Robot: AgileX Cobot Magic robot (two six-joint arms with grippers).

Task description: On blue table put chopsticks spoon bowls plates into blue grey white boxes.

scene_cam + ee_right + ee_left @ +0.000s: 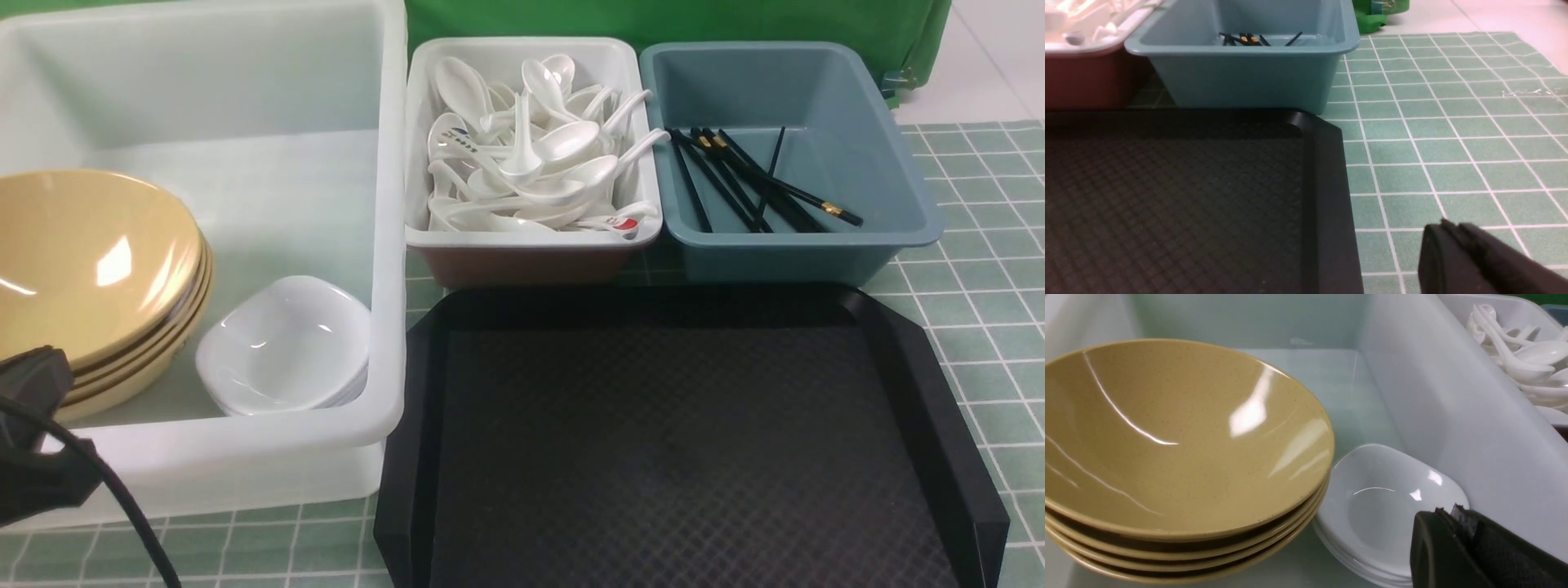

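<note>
The left claw (1447, 512) hangs low at the near end of the big translucent white box (384, 245), its fingers pressed together with nothing between them. Off to its right sits the stack of small white plates (1384, 502), tucked into the box's near right corner, close against the wall. Just beside the plates, touching or nearly so, the tan bowls (1180, 433) are nested in a stack that leans a little, filling the box's left side.

Over to the right claw (1449, 228): it hovers above the tiled surface (1453, 143), just off the right rim of the black tray (1327, 196). Its fingers look closed and it has hold of nothing.

Further out, the front view shows the small white box (424, 163) behind the tray, heaped with white spoons (539, 155) lying every which way. Right beside it, rims touching or almost, stands the blue-grey box (898, 147), with the black chopsticks (735, 180) lying across its floor, a few crossing one another, gold bands showing. All three boxes rest on the surface, ranged along the tray's far and left sides.
</note>
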